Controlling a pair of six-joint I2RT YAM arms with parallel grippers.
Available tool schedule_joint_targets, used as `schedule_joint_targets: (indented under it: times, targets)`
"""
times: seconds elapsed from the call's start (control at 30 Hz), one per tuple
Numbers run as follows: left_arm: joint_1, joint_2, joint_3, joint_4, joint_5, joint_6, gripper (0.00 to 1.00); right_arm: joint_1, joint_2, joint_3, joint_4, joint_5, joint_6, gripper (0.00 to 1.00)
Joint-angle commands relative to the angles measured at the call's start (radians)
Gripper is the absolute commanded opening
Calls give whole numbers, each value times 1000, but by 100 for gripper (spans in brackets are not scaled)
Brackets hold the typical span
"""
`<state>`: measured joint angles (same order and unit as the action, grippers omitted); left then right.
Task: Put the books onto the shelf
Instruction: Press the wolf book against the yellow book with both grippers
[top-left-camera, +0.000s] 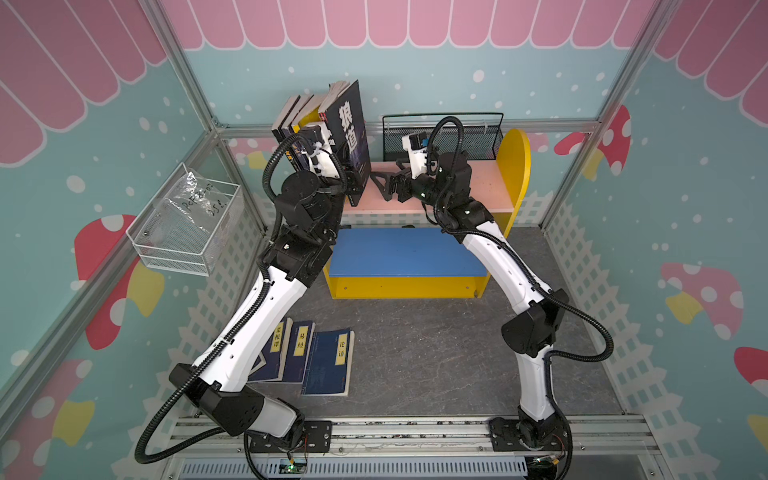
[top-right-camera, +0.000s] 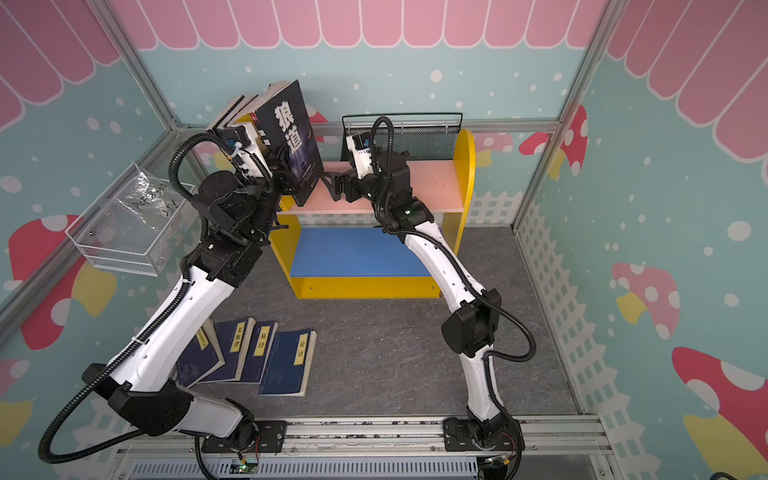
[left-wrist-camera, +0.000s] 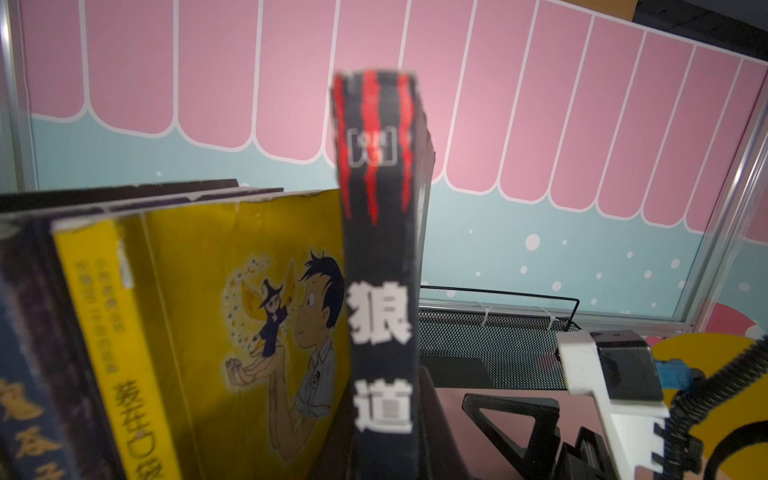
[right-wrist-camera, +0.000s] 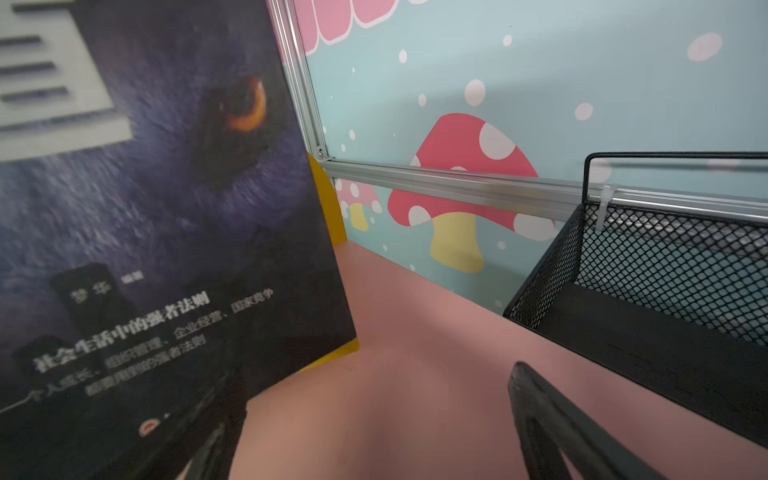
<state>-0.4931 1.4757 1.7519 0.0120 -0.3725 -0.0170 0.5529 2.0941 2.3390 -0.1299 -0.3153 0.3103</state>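
Note:
A black wolf-cover book stands nearly upright at the left end of the shelf's pink upper board. My left gripper is shut on the book's spine near its lower end. To its left stand a yellow cartoon book and dark books. Over the pink board, my right gripper is open beside the cover; whether it touches the cover I cannot tell. Several navy books lie on the floor.
A black mesh basket sits behind the pink board. The blue lower board lies in front, between the yellow sides. A white wire basket with a plastic bag hangs on the left wall.

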Motion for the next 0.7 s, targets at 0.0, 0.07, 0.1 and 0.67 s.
schedule_joint_targets:
  times: [0.0, 0.07, 0.1, 0.67]
  targets:
    - [7, -4, -16, 112, 8, 42, 0, 35, 23, 25, -24, 63, -40, 99]
    - [7, 1, -27, 127, 6, 56, 0, 45, 27, 25, -23, 93, -40, 99]
    - [7, 2, -30, 131, 2, 64, 0, 49, 28, 26, -21, 94, -42, 99]
    - [7, 8, -108, 237, -74, 164, 0, 93, 92, 25, -18, 123, -28, 100]
